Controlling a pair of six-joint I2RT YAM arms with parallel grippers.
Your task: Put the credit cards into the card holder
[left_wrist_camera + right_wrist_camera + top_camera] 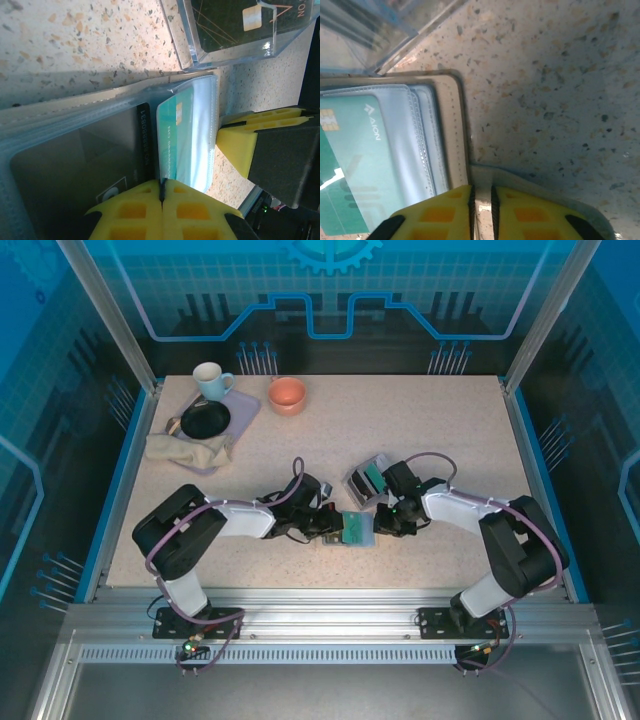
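1. My left gripper (162, 197), jaws pressed together, sat at the card holder (453, 130) mid-table; my right gripper (481, 205) was closing on its cover.
2. A tug apart could have spilled the teal credit card (175, 135).

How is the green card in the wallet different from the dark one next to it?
The green card is teal with a gold chip; the dark card is blackish with a white number along its edge. The green card sits under a shiny clear pocket; the dark card's numbered edge looks uncovered. Both are thin cards, side by side in the card holder.
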